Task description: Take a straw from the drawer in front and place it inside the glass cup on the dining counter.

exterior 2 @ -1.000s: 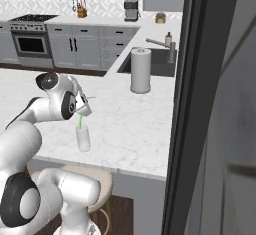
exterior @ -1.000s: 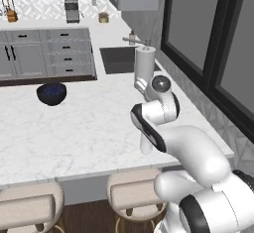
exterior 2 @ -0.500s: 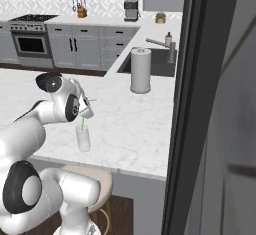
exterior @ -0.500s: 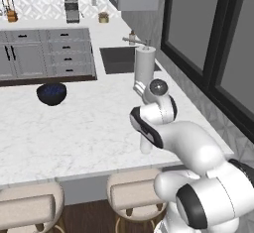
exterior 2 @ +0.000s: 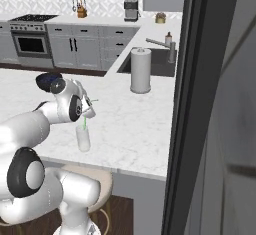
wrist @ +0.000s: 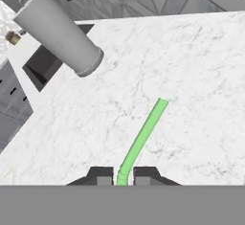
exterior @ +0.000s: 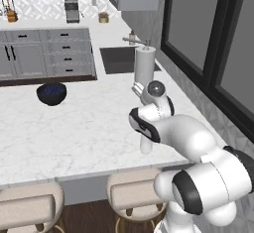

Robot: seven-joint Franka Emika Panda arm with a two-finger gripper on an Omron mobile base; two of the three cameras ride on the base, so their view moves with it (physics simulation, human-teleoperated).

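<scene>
White marble bench (exterior 2: 135, 124) is carrying the glass cup (exterior 2: 83, 139); the hand (wrist: 122, 175) is pinching the straw (wrist: 141, 139) above it, aiming inside

We see open dining counter (exterior: 74, 133) left of the glass cup (exterior 2: 83, 139); paper towel roll (exterior 2: 140, 71) behind, dark bowl (exterior: 51, 93) far left, both well apart.

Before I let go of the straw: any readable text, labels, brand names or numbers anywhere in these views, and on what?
None: no readable text in any view.
Paper towel roll: plain white, no print.
Glass cup: clear, unmarked.
Straw: plain green, no print.
Coffee machine on the back counter: too small to tell whether it carries a label.
Oven: no legible markings at this size.
</scene>
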